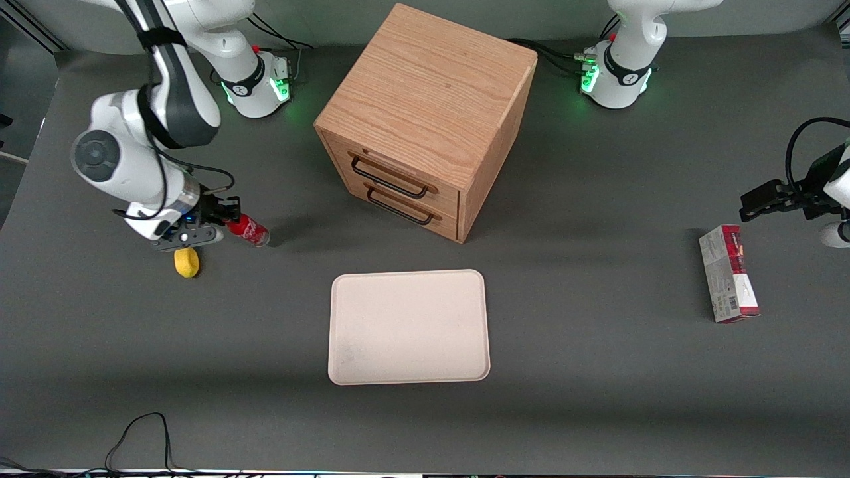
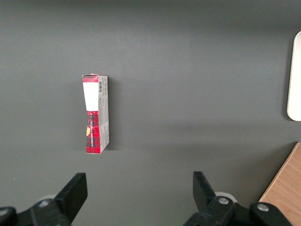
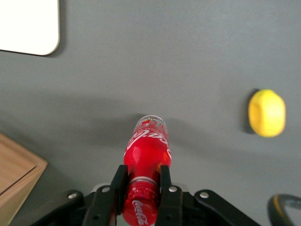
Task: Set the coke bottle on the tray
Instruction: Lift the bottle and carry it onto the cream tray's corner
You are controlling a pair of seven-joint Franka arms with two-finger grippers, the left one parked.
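Toward the working arm's end of the table, the coke bottle (image 3: 146, 155) was clamped near its cap between the closed fingers of the gripper (image 1: 226, 222), just beside a yellow lump (image 1: 186, 262). The grasp looked made and the carry already begun. Next it likely needed moving to the tray (image 1: 409, 326), well apart and bare.

The black two-finger gripper (image 3: 142, 186) clamps the small red coke bottle (image 3: 145, 165) at its neck above the grey table (image 3: 155, 61), its clear base pointing away; a yellow lemon-like lump (image 3: 266, 113) lies nearby.
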